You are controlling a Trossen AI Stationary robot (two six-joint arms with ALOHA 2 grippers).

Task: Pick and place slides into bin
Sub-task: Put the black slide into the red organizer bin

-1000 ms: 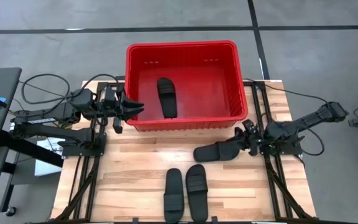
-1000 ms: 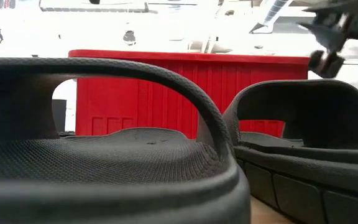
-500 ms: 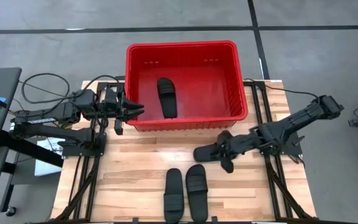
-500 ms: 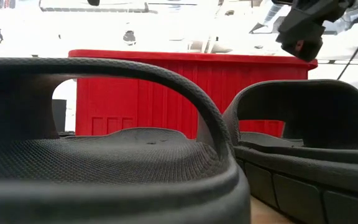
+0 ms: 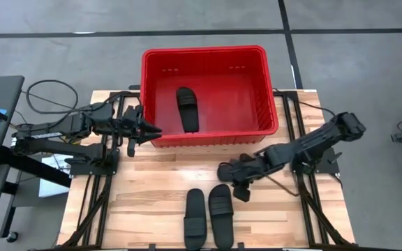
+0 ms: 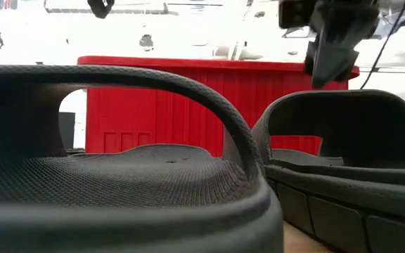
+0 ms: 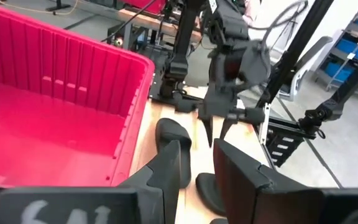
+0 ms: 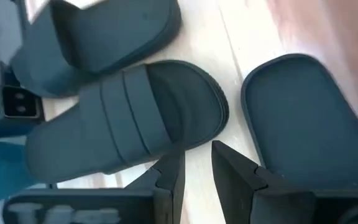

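One slide sandal (image 5: 187,109) already lies inside the red bin (image 5: 153,84), flat on its floor and a little left of the middle. So I judge that one of the four is done and three are left.

The three others are on the wooden table (image 5: 145,188), in front of the bin. Two of them make a pair at the near edge: the left sandal of the pair (image 5: 195,217) and the right sandal of the pair (image 5: 220,215) lie side by side, almost touching, with their length running from near to far. The third, a lone sandal (image 5: 234,171), lies across, between the pair and the bin, toward the right side of the table.

The right gripper (image 5: 243,188) is stretched low over the table, between the lone sandal and the right sandal of the pair. In the right wrist view its two fingers (image 8: 166,177) stand a narrow gap apart and nothing is between them; they point down at the bare wood just beside the strap of a sandal. It holds nothing, so I think the next pick is only being prepared.

The left gripper (image 5: 145,130) waits at the near left corner of the bin, outside its wall. Its fingers are also narrowly apart and empty, as the left wrist view shows.
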